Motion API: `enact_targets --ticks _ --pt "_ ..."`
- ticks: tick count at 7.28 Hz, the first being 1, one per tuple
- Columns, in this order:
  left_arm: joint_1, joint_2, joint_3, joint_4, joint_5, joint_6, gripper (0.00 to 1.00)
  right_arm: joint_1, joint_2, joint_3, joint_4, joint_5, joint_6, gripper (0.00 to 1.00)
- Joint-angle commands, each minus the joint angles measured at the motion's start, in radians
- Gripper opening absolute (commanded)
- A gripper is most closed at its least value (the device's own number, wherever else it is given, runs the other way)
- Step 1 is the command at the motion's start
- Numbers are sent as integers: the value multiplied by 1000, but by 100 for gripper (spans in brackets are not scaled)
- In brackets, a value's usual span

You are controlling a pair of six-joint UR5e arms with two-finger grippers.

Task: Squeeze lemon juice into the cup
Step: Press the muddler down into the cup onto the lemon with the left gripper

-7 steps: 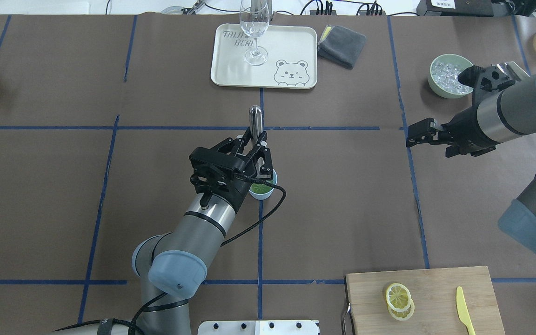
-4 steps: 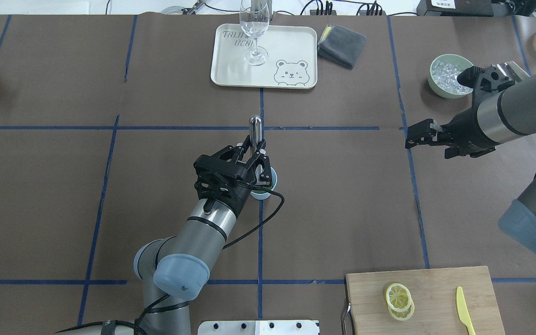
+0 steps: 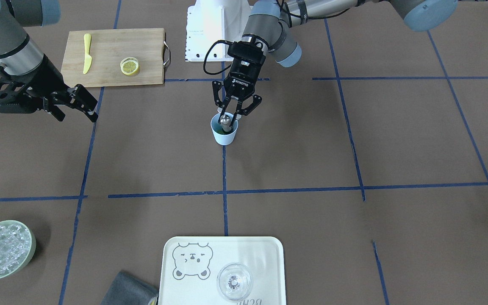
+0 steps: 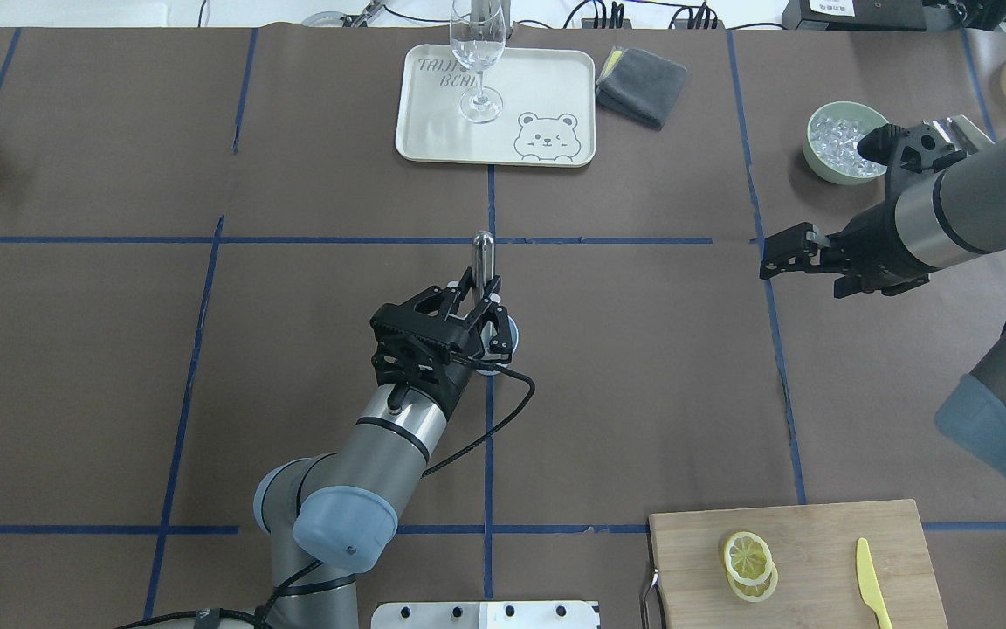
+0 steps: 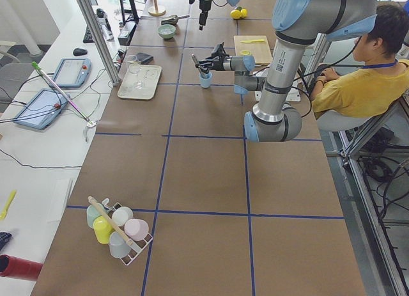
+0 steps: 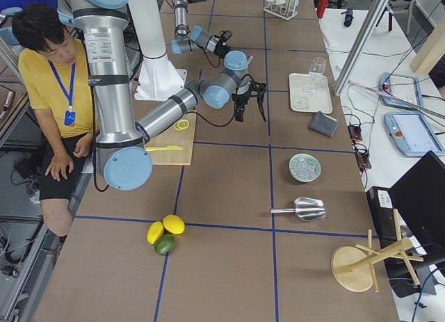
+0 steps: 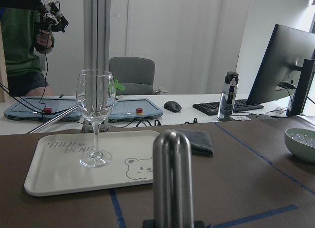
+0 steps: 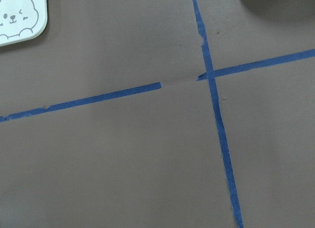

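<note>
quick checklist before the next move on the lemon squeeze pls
1. Lemon free to pick: ok. The lemon lies on the cutting board, away from both arms.
2. Cup mouth free: not ok. A metal rod stands in the cup, gripped by the left end effector.
3. Right end effector empty: ok. It looks open and holds nothing, above bare table.
4. Cup upright: ok.
5. Cup contents: something green is visible around the rod.
6. Knife clear of the lemon: ok, apart on the board.
</note>
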Motion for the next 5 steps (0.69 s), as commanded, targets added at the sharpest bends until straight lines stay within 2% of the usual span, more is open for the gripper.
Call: enact_targets --ticks 1,2,3,4,5 --pt "2 -14 -13 1 -2 0 0 0 0 0 0 -1 0 100" --pt "2 -4 -57 8 -2 6 0 0 0 0 0 -1 0 100" --pt "0 2 -97 6 61 84 0 0 2 0 0 -1 0 100" --pt "0 -8 -178 15 72 125 0 0 2 0 0 -1 0 100" --pt "0 -2 -212 14 72 130 0 0 2 0 1 -1 0 100"
